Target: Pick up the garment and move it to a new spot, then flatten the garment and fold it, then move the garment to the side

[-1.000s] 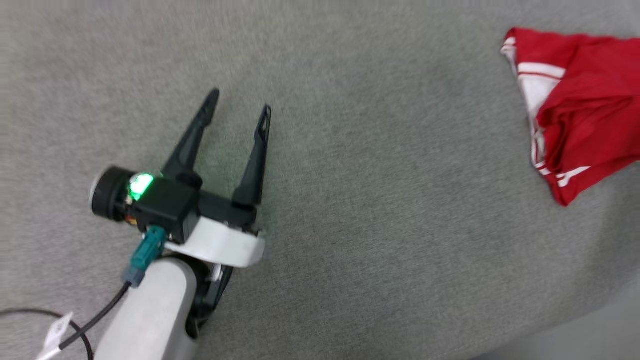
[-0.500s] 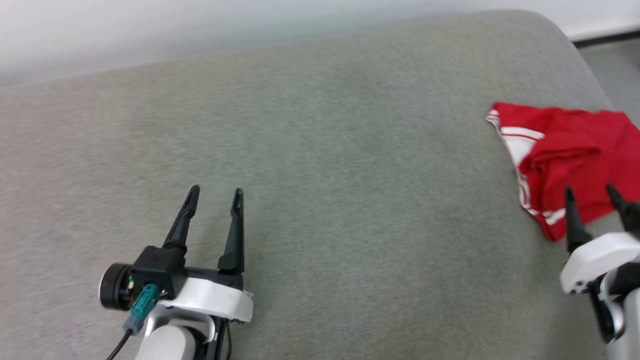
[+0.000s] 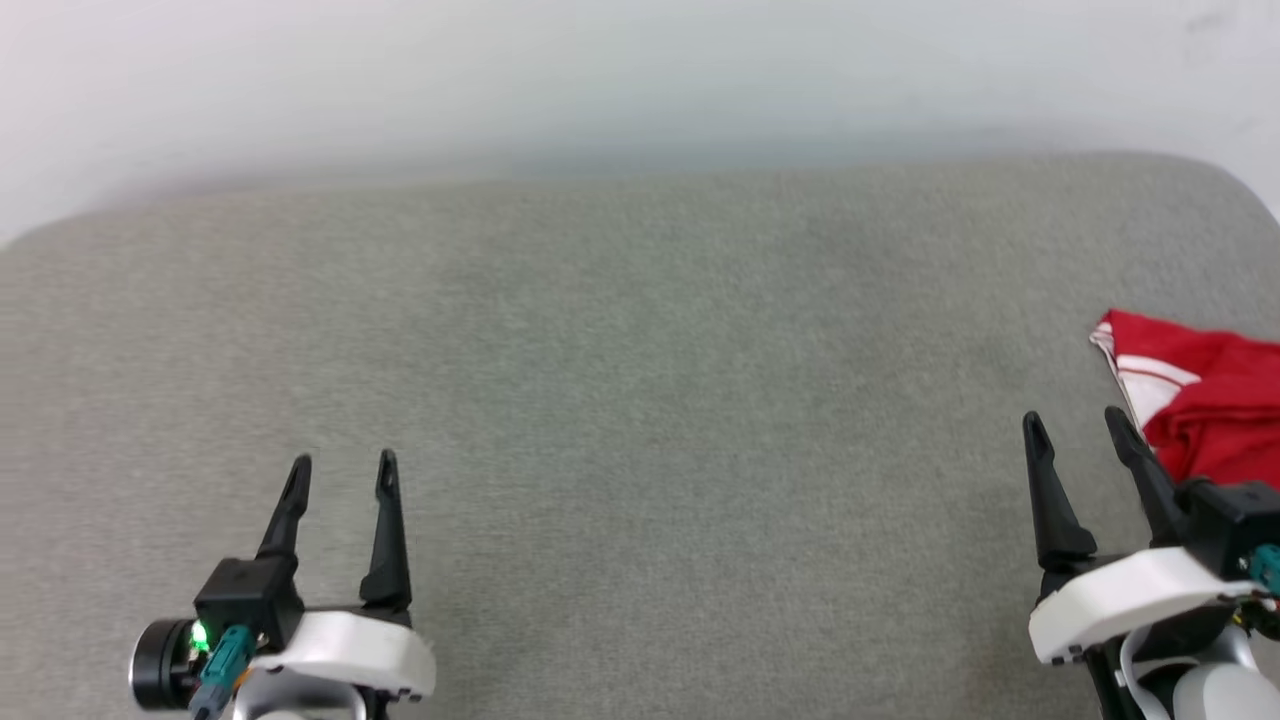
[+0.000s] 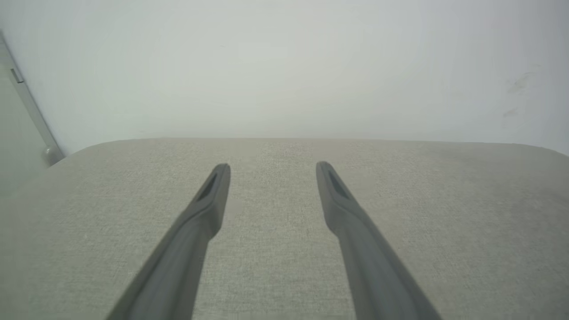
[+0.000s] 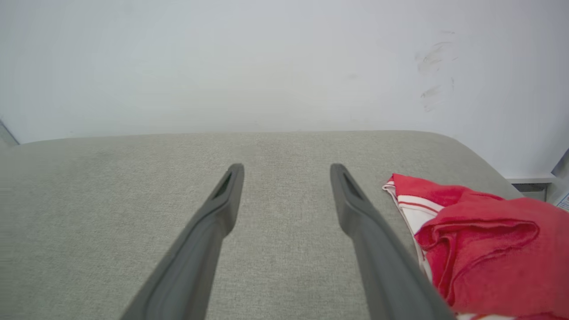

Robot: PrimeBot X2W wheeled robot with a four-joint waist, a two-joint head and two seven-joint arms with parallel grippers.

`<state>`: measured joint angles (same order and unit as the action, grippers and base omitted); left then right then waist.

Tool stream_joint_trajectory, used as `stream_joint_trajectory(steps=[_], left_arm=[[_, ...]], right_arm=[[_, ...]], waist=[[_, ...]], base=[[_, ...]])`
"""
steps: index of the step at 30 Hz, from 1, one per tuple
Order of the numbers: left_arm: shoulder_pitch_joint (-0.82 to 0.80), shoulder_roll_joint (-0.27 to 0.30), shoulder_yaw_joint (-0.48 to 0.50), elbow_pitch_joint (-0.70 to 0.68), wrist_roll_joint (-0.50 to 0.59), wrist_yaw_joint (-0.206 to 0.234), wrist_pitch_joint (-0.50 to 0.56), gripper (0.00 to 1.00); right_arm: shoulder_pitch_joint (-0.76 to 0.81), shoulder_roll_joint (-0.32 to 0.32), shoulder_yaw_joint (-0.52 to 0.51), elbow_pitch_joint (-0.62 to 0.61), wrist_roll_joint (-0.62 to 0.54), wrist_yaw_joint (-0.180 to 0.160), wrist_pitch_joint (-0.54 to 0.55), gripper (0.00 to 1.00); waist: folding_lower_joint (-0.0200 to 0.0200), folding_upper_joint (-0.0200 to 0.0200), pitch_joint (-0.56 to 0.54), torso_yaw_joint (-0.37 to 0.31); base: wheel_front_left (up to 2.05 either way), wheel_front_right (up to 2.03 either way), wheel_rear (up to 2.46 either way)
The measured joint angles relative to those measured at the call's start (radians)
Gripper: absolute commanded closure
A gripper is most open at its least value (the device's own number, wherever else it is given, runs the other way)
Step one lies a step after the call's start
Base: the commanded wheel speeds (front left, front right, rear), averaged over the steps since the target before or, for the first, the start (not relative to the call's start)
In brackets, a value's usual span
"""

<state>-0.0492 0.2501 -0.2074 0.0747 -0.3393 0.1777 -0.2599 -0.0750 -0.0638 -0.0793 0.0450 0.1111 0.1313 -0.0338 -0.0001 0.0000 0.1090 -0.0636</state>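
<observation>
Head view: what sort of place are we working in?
Probably indoors: a grey fabric cushion, like a sofa or padded bench, against a white wall, with a red shirt at its right end.

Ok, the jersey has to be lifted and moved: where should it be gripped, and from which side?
Probably the bunched red fold of the garment, from its left side, where the right tool stands open. The cloth lies crumpled on the grey cushion, so that raised ridge gives more to pinch than flat edges.

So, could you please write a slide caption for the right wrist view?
Open right gripper over grey cushion, bunched red garment lying to its right.
</observation>
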Motion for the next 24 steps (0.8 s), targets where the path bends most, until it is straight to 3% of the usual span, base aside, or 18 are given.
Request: stream_joint_trajectory(steps=[12, 24], left_arm=[[0.083, -0.010, -0.012, 0.037, -0.001, -0.026, -0.002, 0.00], [0.085, -0.028, -0.010, 0.072, 0.006, -0.054, -0.002, 0.00]], right_arm=[[0.157, 0.008, 0.003, -0.144, 0.003, 0.000, 0.023, 0.00], [0.177, 0.011, 0.018, -0.147, 0.002, 0.000, 0.039, 0.00]], waist=[[-0.0001, 0.0000, -0.124, 0.030], [-0.0001, 0.0000, -0.133, 0.029]], base=[[0.00, 0.00, 0.00], [0.00, 0.00, 0.00]])
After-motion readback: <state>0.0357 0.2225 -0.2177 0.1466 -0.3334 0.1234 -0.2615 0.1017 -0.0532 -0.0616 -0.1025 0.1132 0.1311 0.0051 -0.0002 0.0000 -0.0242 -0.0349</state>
